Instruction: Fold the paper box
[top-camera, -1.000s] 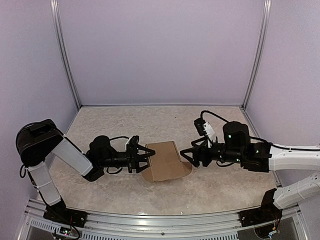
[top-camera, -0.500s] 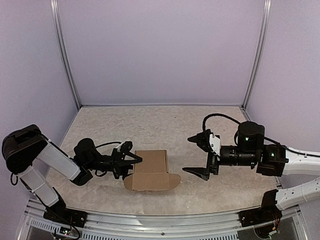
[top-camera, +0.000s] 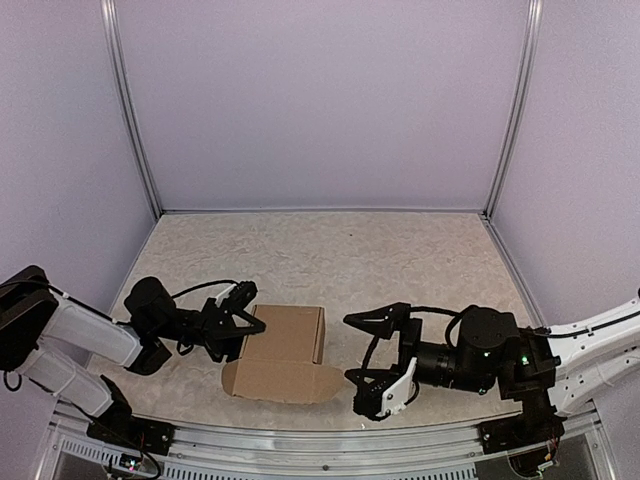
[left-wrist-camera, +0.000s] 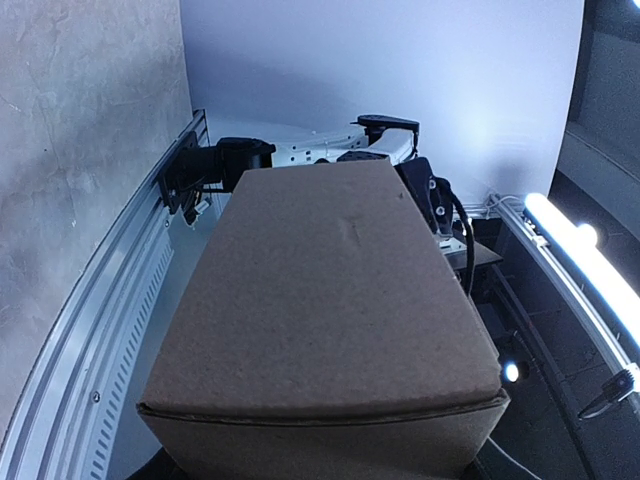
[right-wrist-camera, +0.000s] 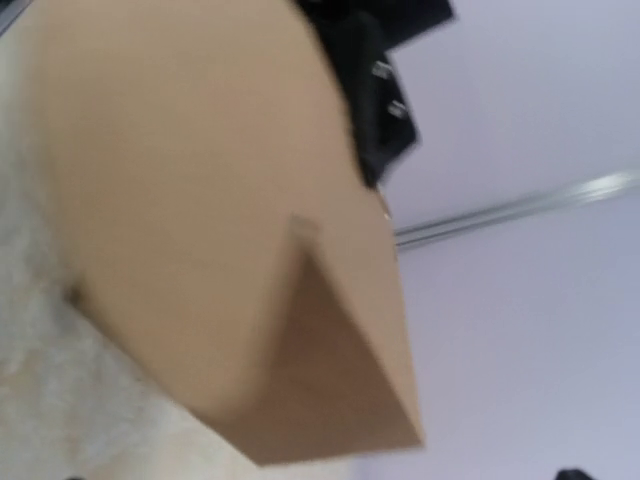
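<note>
Above the speckled beige tabletop (top-camera: 300, 250) hung the paper box (top-camera: 285, 350) between both grippers. The left gripper (top-camera: 250, 310) pinched the box's left edge. The right gripper (top-camera: 364, 360) gaped wide just right of the box, not touching. The top external view showed its folded-down end wall (left-wrist-camera: 320, 445).

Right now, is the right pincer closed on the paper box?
No, the right pincer is spread wide open just right of the paper box.

paper box (left-wrist-camera: 330, 310) close up, right arm (left-wrist-camera: 300, 153) behind
</note>
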